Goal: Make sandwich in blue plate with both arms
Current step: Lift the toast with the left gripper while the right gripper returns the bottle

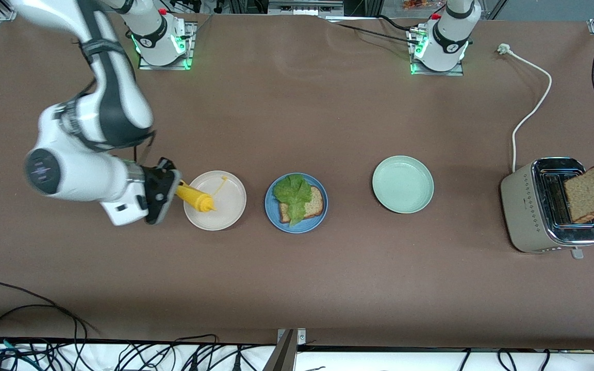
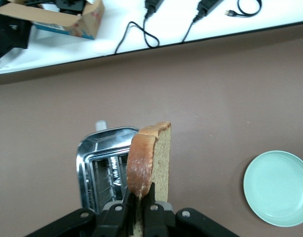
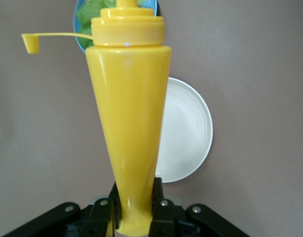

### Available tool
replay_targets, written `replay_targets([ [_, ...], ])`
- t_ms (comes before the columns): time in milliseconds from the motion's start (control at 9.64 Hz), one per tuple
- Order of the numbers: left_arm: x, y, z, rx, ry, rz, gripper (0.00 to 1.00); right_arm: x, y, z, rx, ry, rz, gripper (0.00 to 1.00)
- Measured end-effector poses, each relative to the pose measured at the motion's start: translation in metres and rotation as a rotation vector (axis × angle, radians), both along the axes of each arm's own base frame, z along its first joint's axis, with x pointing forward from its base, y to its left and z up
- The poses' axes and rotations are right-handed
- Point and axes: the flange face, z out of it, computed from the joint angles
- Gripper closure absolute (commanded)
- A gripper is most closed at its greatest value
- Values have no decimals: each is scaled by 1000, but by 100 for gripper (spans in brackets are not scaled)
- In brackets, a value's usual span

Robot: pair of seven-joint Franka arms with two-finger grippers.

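The blue plate (image 1: 272, 212) sits mid-table with a brown bread slice (image 1: 313, 203) on it and a green lettuce leaf (image 1: 293, 191) lying on the bread. A second brown bread slice (image 1: 593, 190) (image 2: 151, 153) hangs on edge over the toaster (image 1: 534, 211) (image 2: 99, 173), pinched at its crust by my shut left gripper (image 2: 140, 190), which is almost cut off at the front view's edge. My right gripper (image 1: 173, 188) (image 3: 134, 190) is shut on the base of a yellow squeeze bottle (image 1: 196, 197) (image 3: 129, 108), tilted over the beige plate (image 1: 230, 206) (image 3: 186, 128), nozzle toward the blue plate and cap flipped open.
A pale green plate (image 1: 402, 184) (image 2: 277, 187) lies between the blue plate and the toaster. The toaster's white cord (image 1: 534, 103) runs toward the left arm's base. Black cables (image 1: 29, 309) trail along the table edge nearest the front camera.
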Motion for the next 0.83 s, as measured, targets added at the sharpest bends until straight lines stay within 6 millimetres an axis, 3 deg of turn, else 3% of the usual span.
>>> replay_targets([
  [207,4,-26,-3,-10,25,-46,100,9,-74,-5,205,44,-8,100],
  [415,8,-53,-8,-20,54,-95,100,7,-132,-19,402,62,31,100],
  [829,14,-135,-24,-49,99,-168,100,0,-203,-72,712,17,124,100],
])
